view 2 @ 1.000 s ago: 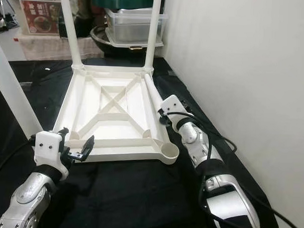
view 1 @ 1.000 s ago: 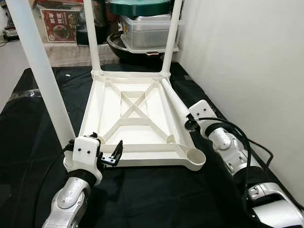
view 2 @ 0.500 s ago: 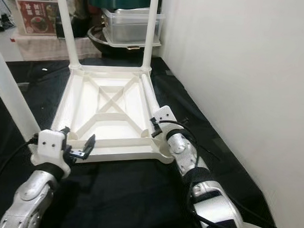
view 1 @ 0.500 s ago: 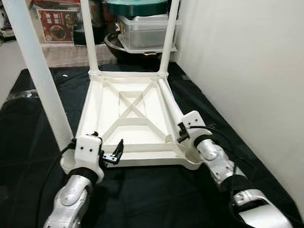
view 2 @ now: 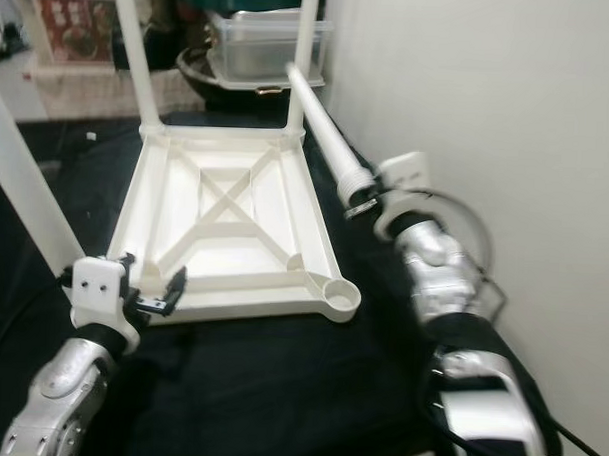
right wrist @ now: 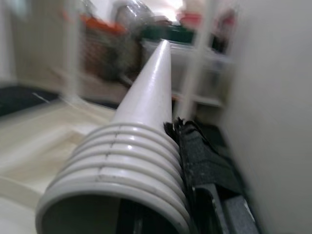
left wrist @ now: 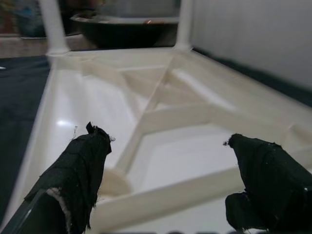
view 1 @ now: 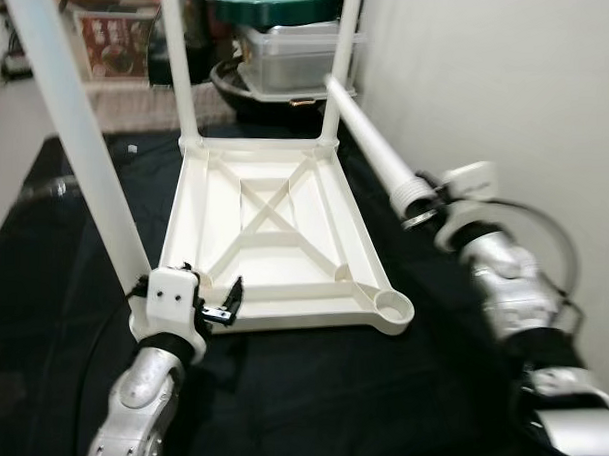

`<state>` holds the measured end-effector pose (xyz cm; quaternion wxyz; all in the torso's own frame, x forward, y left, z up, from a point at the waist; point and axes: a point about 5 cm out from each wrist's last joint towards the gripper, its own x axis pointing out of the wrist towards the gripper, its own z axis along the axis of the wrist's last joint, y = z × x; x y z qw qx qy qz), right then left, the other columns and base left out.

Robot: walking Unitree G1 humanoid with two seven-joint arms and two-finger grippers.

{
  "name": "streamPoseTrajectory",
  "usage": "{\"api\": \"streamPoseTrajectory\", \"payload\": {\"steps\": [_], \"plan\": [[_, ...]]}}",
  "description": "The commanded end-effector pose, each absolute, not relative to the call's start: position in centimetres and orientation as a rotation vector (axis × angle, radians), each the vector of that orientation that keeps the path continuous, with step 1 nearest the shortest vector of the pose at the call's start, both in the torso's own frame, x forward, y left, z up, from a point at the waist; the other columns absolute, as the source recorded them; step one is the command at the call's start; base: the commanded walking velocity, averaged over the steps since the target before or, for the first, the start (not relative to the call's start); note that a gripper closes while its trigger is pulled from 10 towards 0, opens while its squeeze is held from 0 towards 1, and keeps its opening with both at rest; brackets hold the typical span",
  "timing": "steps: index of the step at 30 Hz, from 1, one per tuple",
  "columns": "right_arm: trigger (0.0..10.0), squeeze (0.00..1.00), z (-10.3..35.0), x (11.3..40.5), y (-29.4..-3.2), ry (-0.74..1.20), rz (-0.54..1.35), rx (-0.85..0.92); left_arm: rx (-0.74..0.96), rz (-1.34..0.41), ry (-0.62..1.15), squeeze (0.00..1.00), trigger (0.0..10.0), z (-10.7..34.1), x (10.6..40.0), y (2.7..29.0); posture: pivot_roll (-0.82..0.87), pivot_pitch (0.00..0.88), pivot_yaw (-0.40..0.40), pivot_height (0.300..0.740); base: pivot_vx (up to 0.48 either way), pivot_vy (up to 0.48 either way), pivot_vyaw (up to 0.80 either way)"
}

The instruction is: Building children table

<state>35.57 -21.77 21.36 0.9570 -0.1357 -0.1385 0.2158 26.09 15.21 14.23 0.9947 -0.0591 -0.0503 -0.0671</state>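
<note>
A white plastic table top (view 1: 274, 237) lies upside down on black cloth, with three white legs standing up from its corners. The near right socket (view 1: 392, 309) is open and empty. My right gripper (view 1: 426, 197) is shut on the fourth white leg (view 1: 373, 140) near its ribbed threaded end (right wrist: 122, 180), holding it lifted and slanted above the table's right edge. My left gripper (view 1: 207, 310) stands open at the table's near left edge, its black fingers (left wrist: 78, 165) spread over the rim beside the near left leg (view 1: 82, 145).
A white wall (view 1: 509, 95) runs close along the right. Behind the table sit a dark pan (view 1: 259, 91), clear lidded boxes (view 1: 291, 52) with a green lid, and a red printed box (view 1: 116, 51). Black cloth (view 1: 309, 398) covers the work table in front.
My right gripper has raised the loose leg from lying along the table's right edge and swung it up and to the right. The left gripper has stayed put.
</note>
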Motion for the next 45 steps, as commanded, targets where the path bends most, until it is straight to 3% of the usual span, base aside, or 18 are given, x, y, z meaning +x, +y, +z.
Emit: {"api": "streamPoseTrajectory", "payload": {"steps": [1,3,4,6,8,12,13,15,21,25,35,45], "plan": [[0.0,0.0,20.2,35.2,-21.4,-0.237,0.503,-0.219,-0.164,-0.136,-0.085,0.0,10.0,14.0,26.2,15.2,0.03,0.0,-0.043,0.74,0.0,0.0,0.0],[0.0,0.0,19.3,34.7,-21.3,-0.219,0.547,-0.163,-0.232,-0.145,-0.091,0.0,10.0,14.3,26.3,15.2,0.03,0.0,-0.043,0.74,0.0,0.0,0.0],[0.0,0.0,17.0,34.1,-20.3,-0.14,0.637,0.015,-0.452,-0.215,-0.086,0.0,10.0,14.8,26.4,14.4,0.04,0.0,-0.049,0.74,0.0,0.0,0.0],[0.0,0.0,17.0,34.1,-20.3,-0.14,0.637,0.015,-0.452,-0.215,-0.086,0.0,10.0,14.8,26.4,14.4,0.04,0.0,-0.049,0.74,0.0,0.0,0.0],[0.0,0.0,15.0,33.7,-19.3,-0.067,0.705,0.159,-0.62,-0.324,-0.096,0.0,10.0,15.5,26.2,13.2,0.06,0.0,-0.057,0.74,0.0,0.0,0.0],[0.0,0.0,13.6,33.4,-18.4,-0.024,0.741,0.277,-0.745,-0.406,-0.103,0.0,10.0,15.9,26.1,12.3,0.07,0.0,-0.059,0.74,0.0,0.0,0.0],[0.0,0.0,13.6,33.4,-18.4,-0.024,0.741,0.277,-0.745,-0.406,-0.103,0.0,10.0,15.9,26.1,12.3,0.07,0.0,-0.059,0.74,0.0,0.0,0.0],[0.0,0.0,13.6,32.9,-17.4,-0.047,0.784,0.448,-0.87,-0.371,-0.093,0.0,10.0,15.4,26.7,12.8,0.05,0.0,-0.052,0.74,0.0,0.0,0.0],[0.0,0.0,13.7,32.0,-16.6,-0.053,0.852,0.547,-0.98,-0.305,-0.08,0.0,10.0,14.7,27.6,13.4,0.06,0.0,-0.049,0.74,0.0,0.0,0.0],[0.0,0.0,12.8,29.5,-15.3,-0.006,1.019,0.692,-1.192,-0.277,-0.085,0.0,10.0,14.9,29.6,13.6,0.04,0.0,-0.034,0.74,0.0,0.0,0.0],[0.0,0.0,11.8,27.8,-14.9,0.073,1.113,0.725,-1.289,-0.39,-0.058,0.0,10.0,15.4,30.5,12.7,0.03,0.0,-0.02,0.74,0.0,0.0,0.0],[0.0,0.0,12.2,24.9,-15.2,0.142,1.245,0.766,-1.329,-0.388,-0.033,0.0,10.0,15.0,30.7,12.4,0.02,0.0,-0.018,0.74,0.0,0.0,0.0]]}}
